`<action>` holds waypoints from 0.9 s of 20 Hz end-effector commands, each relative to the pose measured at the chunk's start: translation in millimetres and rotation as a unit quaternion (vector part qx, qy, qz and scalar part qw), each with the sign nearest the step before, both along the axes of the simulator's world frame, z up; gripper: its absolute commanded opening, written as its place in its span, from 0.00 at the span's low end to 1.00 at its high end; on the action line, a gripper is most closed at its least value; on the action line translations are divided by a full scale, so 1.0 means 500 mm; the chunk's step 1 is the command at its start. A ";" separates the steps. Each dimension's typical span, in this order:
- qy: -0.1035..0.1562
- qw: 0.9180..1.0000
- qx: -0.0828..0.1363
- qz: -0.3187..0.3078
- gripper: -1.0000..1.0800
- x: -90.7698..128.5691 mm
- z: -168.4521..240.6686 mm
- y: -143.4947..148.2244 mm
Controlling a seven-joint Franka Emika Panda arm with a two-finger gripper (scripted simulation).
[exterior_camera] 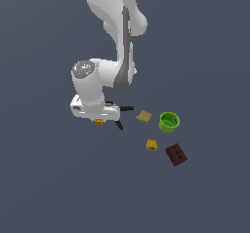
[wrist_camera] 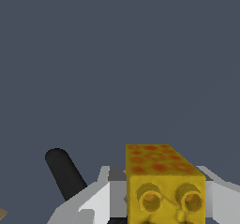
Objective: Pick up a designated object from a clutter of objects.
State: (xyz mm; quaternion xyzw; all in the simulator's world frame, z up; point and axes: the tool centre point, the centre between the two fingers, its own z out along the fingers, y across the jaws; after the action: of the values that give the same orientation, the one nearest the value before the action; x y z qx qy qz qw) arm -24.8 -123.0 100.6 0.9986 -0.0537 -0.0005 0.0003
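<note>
The work surface (exterior_camera: 44,188) is a flat, uniform slate-grey plane filling both views, with no visible edges.

Wrist view, nearest first: the golden-yellow block (wrist_camera: 164,185) fills the lower part of the picture, seated between the two white fingers (wrist_camera: 93,204) of the gripper (wrist_camera: 159,209). The fingers sit close against both sides of the block, so the gripper is closed on it at a narrow setting. The block's upper face carries orange-red round spots; its front face shows two ringed circular marks. Behind the fingers, a black rounded handle of the spring clamp (wrist_camera: 64,171) projects at an angle. A tan corner of the tan square (wrist_camera: 2,213) is just visible at the picture's edge.

Exterior view: the gripper (exterior_camera: 99,121) points down from the white arm (exterior_camera: 114,42), and the golden-yellow block (exterior_camera: 99,123) shows as a small yellow spot directly beneath the hand. Whether the block touches the surface cannot be determined. The spring clamp (exterior_camera: 119,117) lies just beside the hand, toward the exterior view's right. Further right lie the tan square (exterior_camera: 144,116) and then the green cup (exterior_camera: 169,122), upright. The lemon-yellow block (exterior_camera: 152,145) and the dark red-brown block (exterior_camera: 176,154) lie near each other, well apart from the hand.
</note>
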 end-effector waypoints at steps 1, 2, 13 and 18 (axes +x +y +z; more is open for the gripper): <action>0.000 1.000 -0.001 0.000 0.00 0.021 0.044 0.036; 0.000 1.000 -0.001 0.000 0.00 0.030 0.062 0.051; 0.000 1.000 -0.002 0.000 0.00 0.132 0.262 0.218; 0.000 1.000 -0.001 0.000 0.00 0.175 0.343 0.286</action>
State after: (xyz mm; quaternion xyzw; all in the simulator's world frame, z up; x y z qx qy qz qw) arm 57.0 10.2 260.0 0.9986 -0.0533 0.0003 0.0015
